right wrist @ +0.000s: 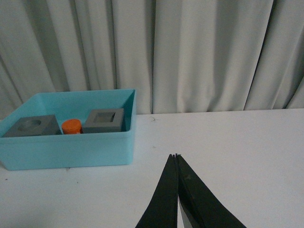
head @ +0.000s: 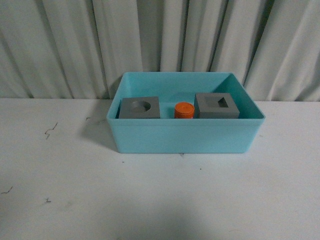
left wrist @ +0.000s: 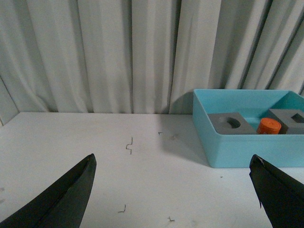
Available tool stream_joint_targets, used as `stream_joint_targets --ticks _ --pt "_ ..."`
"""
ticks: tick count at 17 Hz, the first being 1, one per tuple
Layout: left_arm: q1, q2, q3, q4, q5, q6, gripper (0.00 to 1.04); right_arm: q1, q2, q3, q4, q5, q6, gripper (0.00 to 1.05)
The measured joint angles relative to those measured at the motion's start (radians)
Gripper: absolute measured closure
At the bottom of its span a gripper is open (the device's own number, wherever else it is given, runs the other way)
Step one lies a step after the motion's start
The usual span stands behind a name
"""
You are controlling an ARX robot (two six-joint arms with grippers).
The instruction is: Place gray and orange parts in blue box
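Inside the light blue plastic bin point(head: 185, 137) sit two matte gray cubes point(head: 140, 107) flanking a small orange cylinder point(head: 184, 110); left gripper point(left wrist: 173, 190) spread apart, right gripper point(right wrist: 176, 156) pressed together, empty.

White surface point(head: 75, 200) in front of me, matte, with a few small dark scuff marks point(head: 50, 131) toward my left side and near the front edge. Only one thing sits directly on it: the blue box point(head: 185, 137), set toward the far edge, close to the curtain point(head: 65, 45) backdrop, roughly centered, slightly to my right. It casts a soft shadow on its left.
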Motion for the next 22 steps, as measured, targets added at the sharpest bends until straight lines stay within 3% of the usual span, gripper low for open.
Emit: stream_joint_targets --ticks 3,4,5,6,10,22 --pt "0.000 0.000 0.000 0.000 0.000 0.000 0.07 0.000 0.000 0.000 0.000 0.000 0.000 1.03" --pt "0.000 0.000 0.000 0.000 0.000 0.000 0.07 0.000 0.000 0.000 0.000 0.000 -0.001 0.96" --pt "0.000 0.000 0.000 0.000 0.000 0.000 0.07 0.000 0.000 0.000 0.000 0.000 -0.001 0.71" --pt "0.000 0.000 0.000 0.000 0.000 0.000 0.07 0.000 0.000 0.000 0.000 0.000 -0.001 0.55" --pt "0.000 0.000 0.000 0.000 0.000 0.000 0.07 0.000 0.000 0.000 0.000 0.000 0.000 0.04" --pt "0.000 0.000 0.000 0.000 0.000 0.000 0.07 0.000 0.000 0.000 0.000 0.000 -0.001 0.06"
